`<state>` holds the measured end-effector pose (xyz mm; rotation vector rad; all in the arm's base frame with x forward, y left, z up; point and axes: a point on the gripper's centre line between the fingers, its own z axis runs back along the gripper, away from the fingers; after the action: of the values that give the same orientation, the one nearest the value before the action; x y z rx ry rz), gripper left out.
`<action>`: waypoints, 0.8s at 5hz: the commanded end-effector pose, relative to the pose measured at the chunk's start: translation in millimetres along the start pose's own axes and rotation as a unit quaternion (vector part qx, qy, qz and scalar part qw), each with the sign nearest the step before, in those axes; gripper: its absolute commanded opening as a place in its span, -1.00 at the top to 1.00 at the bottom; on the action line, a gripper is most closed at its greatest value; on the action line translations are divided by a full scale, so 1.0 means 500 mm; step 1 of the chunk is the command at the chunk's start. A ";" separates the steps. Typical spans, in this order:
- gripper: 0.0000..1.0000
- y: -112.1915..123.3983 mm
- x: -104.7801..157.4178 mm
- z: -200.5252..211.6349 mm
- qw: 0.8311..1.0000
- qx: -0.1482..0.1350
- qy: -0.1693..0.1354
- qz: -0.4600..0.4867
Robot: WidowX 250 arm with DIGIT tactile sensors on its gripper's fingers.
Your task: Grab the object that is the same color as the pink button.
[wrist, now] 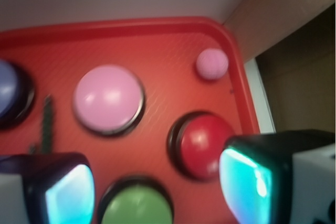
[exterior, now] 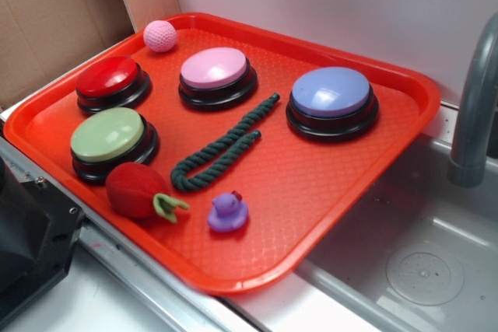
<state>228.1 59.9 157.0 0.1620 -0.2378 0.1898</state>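
Your red tray point(exterior: 366, 184) fills most of the view, and the pink button point(exterior: 215, 68) on it is your landmark. Left of the pink button sits the red button point(exterior: 109, 77). The small pink ball point(exterior: 160, 36) lies beyond the pink button, in the tray's far corner. Your fingers point(wrist: 71, 195) are spread apart, holding nothing, above the tray, and the ball point(wrist: 212, 63) sits well ahead of them, untouched.

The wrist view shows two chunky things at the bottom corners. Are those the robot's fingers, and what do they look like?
Yes. The fingers are blocky, with dark, black-looking casings and rounded corners. Their inner faces glow pale turquoise to white. The gripper shows no cables or markings here; the picture is blurry, so finer detail is lost.
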 end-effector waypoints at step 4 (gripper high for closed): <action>-1.00 0.156 0.144 -0.169 0.993 0.093 -0.010 0.065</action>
<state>294.9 148.4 83.4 0.3164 -0.1943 0.3178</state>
